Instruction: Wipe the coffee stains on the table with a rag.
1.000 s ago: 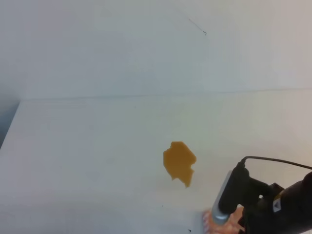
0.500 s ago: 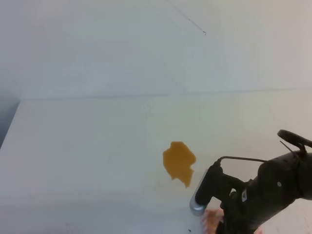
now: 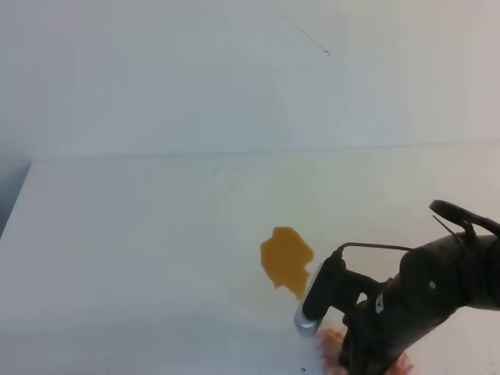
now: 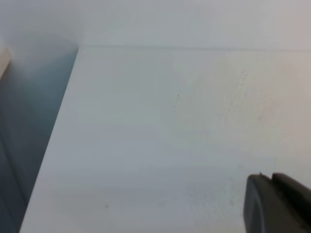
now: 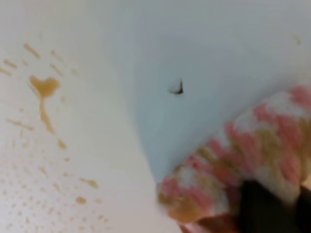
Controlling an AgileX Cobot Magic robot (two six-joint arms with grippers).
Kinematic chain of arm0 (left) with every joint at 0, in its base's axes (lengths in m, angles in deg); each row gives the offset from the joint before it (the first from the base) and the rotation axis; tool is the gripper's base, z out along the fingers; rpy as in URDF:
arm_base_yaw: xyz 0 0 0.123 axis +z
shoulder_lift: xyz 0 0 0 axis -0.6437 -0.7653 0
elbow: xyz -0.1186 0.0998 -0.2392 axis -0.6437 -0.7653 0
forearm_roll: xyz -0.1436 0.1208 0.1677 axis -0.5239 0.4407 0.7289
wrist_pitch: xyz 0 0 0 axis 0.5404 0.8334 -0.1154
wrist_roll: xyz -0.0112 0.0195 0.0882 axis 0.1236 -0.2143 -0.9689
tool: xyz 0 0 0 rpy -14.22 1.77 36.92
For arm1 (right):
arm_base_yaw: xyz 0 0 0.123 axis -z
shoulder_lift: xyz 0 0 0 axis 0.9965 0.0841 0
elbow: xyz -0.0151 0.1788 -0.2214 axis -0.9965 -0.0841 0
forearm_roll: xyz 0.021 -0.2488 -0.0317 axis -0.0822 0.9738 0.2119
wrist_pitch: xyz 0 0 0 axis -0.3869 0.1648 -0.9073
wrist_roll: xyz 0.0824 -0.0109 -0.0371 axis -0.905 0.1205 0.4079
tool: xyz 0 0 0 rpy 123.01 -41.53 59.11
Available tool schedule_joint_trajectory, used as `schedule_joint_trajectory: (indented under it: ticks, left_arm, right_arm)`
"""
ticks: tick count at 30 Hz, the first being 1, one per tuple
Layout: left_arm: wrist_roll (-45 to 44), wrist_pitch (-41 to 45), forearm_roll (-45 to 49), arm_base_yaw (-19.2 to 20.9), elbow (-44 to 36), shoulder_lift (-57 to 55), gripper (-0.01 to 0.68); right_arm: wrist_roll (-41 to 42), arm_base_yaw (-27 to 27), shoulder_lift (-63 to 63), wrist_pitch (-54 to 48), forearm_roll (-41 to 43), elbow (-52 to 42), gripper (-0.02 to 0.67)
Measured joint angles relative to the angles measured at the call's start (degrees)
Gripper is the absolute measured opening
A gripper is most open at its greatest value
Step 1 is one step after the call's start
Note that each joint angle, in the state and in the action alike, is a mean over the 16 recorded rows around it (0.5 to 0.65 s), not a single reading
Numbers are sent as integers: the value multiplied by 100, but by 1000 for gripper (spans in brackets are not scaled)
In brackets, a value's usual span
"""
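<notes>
One white tabletop is seen, carrying everything else. One amber coffee stain lies on it, with small splashes shown nearby in the right wrist view. One patterned rag is found just beside the stain, toward the near edge, under the right pincer, whose dark fingertip is pressed into the cloth; whether it is clamped cannot be told. One left pincer is seen with jaws together, holding nothing. No writing is legible.

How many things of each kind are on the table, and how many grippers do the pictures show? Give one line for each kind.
Coffee stains: 1 blotch
Rag: 1
Grippers: 2, the right gripper on the rag and the left gripper
Total: 4, on the white table
</notes>
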Motion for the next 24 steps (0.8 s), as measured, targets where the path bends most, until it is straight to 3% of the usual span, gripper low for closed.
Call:
schedule_joint_trajectory:
  ticks: [13,24]
  left_arm:
    - [0,-6,0,0,0,0,0]
    - [0,-6,0,0,0,0,-1]
  right_arm:
    - [-620,256,369,21,845,2045,40]
    - [-893,668,1802,-262,879,4128,38]
